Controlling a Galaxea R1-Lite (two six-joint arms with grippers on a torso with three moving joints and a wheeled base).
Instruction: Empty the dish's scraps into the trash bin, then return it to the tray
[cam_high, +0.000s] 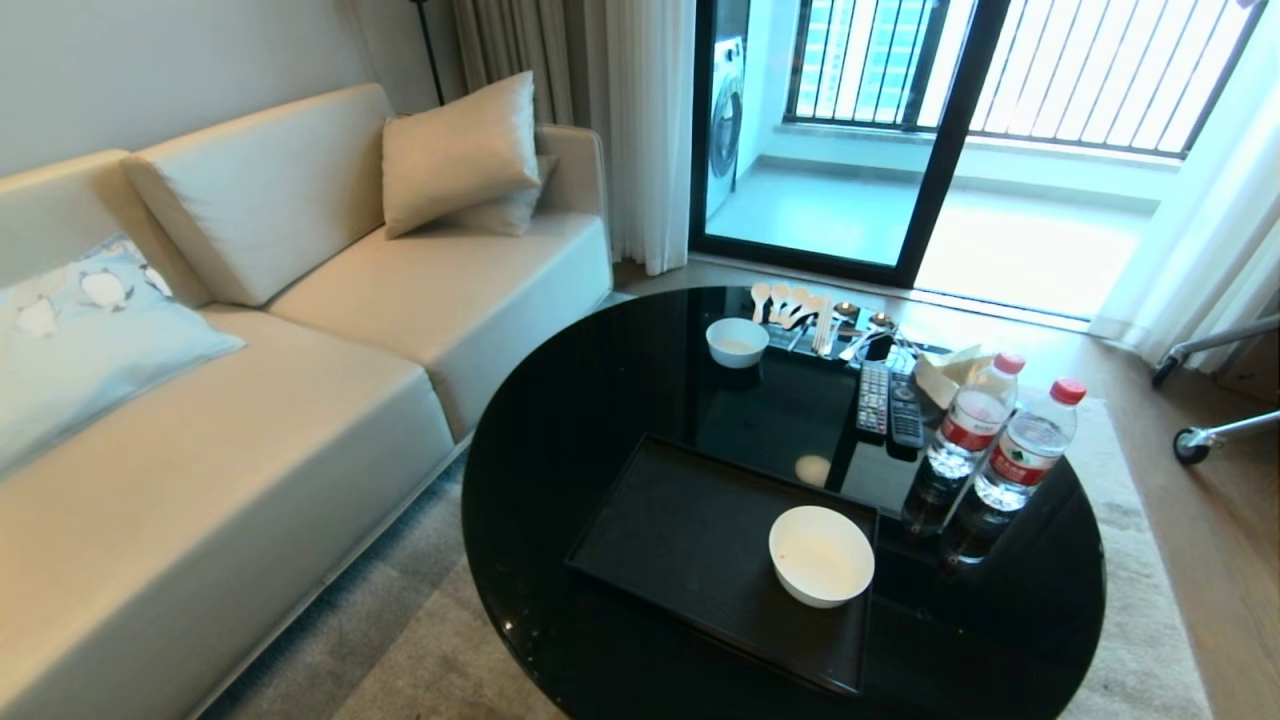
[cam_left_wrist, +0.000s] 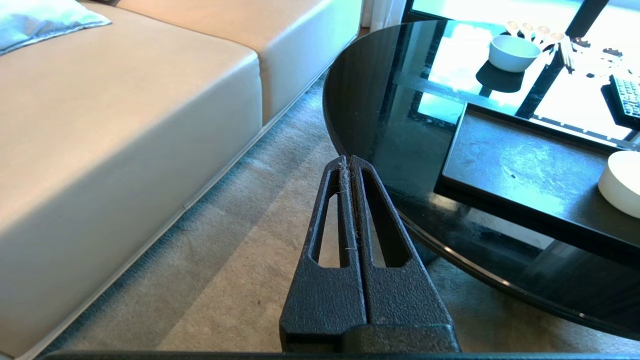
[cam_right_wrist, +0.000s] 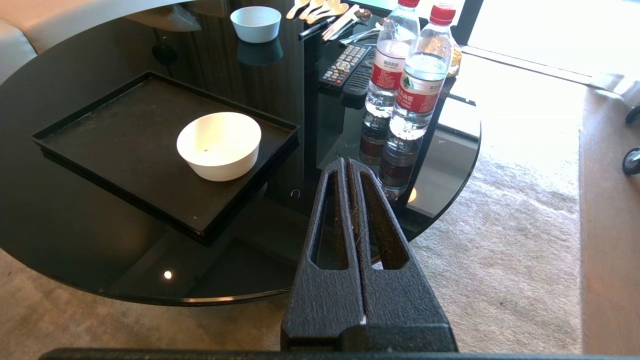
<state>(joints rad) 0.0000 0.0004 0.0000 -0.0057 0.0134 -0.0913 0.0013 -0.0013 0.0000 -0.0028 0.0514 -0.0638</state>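
Both grippers, left (cam_left_wrist: 350, 165) and right (cam_right_wrist: 348, 167), hang closed and empty short of the table, so with the dish (cam_high: 821, 555) back on the tray (cam_high: 660, 540) the job is likely done.

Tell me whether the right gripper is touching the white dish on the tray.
Apart. The right wrist view shows the right gripper shut, off the table's edge, with bare tray and glass between it and the dish.
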